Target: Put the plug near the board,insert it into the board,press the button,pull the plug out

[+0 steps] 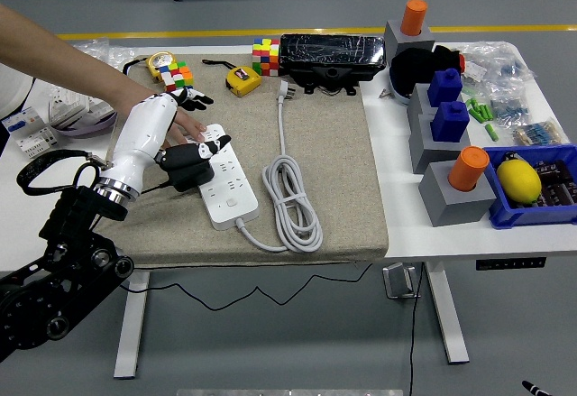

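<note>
A flat white plastic board (224, 178), long and rectangular with rows of sockets, lies on a coarse beige mat (334, 161) that covers much of the white table (401, 225). Its smooth grey-white cable (290, 199) loops in long ovals beside it and runs up to the plug (284, 92), which lies free near the mat's far edge, well apart from the board.

The left robot hand (185, 148), with a glossy white shell and black jointed fingers (213, 147), hovers over the board's left side, fingers loosely spread and holding nothing, its tips at the board's far end. A black plug-like block sits under its palm; whether it is seated in a socket cannot be told. A person's hand (185, 125) reaches in from the left, partly hidden behind the robot hand, fingertips on the board's far end.

Beyond the mat lie two bright cubes (265, 56) and two yellow tape measures (242, 80).
</note>
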Available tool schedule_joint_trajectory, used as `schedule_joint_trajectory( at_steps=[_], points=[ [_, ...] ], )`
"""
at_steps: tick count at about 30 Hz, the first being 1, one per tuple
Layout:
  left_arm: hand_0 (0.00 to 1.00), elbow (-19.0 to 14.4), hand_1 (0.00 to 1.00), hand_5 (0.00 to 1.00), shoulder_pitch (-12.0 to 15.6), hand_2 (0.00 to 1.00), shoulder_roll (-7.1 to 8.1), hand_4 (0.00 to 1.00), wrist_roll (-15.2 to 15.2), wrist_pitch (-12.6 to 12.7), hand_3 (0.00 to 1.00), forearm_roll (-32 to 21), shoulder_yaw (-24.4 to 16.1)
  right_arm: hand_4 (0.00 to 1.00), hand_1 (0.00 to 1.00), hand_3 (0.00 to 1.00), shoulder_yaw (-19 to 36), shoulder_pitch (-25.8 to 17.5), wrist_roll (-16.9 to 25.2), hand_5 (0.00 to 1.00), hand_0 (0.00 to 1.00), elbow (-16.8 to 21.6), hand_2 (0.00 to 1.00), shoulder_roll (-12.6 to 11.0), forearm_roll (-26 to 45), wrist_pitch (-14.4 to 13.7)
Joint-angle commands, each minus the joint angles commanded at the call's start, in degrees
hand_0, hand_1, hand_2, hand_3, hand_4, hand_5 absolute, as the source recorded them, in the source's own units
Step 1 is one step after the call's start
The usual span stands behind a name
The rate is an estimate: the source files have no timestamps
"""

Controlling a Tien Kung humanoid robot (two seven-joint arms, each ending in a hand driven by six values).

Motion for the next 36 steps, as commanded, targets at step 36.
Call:
schedule_joint_trajectory(
  at_steps=[36],
  points=[
    [0.615, 11.4, 0.614, 0.188, -3.5, 0.543, -1.44, 0.85, 11.0, -12.8, 0.575, 2.0, 4.4, 0.985, 0.645, 0.561, 0.0, 0.3, 0.0, 0.55, 0.651, 0.0, 0.633, -0.1, 0.0, 0.0]
  ],
)
